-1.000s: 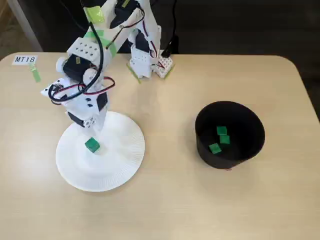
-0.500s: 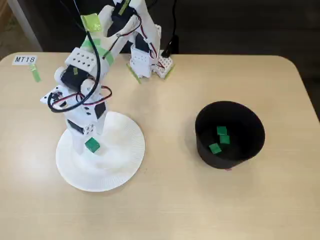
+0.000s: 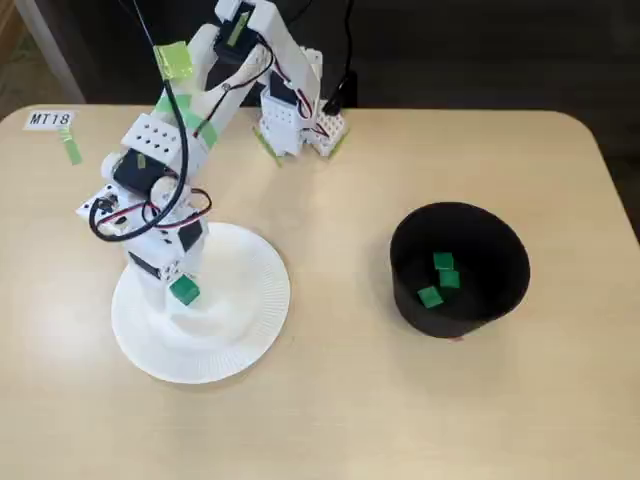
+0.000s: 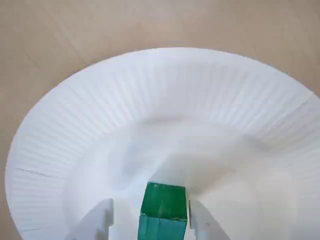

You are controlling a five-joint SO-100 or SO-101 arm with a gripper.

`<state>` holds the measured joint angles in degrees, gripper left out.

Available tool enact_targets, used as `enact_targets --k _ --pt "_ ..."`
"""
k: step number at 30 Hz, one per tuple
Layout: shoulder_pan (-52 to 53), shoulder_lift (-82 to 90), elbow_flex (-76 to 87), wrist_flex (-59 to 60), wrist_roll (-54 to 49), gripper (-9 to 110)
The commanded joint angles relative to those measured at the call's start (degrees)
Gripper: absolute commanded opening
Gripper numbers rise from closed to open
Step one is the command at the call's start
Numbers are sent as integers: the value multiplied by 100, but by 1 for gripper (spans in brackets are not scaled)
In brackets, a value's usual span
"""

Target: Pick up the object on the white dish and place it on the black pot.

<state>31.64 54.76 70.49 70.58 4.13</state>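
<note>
In the wrist view, a small bright green cube (image 4: pixel 163 207) sits between the white gripper (image 4: pixel 150 220) fingers, which are closing toward its sides, above the white dish (image 4: pixel 90 105). Farther off, the black pot (image 3: pixel 458 268) holds three green cubes (image 3: pixel 441 278).

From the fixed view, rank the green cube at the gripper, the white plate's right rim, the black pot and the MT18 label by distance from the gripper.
1. Green cube, at the gripper.
2. Plate rim, right.
3. MT18 label, upper left.
4. Black pot, far right.
</note>
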Motion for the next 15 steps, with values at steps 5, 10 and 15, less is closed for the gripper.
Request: enact_targets --k 5,10,15 --pt "-62 -35 -413 -18 141 6" --pt "-88 -62 -492 -18 202 0" --pt "-158 105 -721 246 141 0"
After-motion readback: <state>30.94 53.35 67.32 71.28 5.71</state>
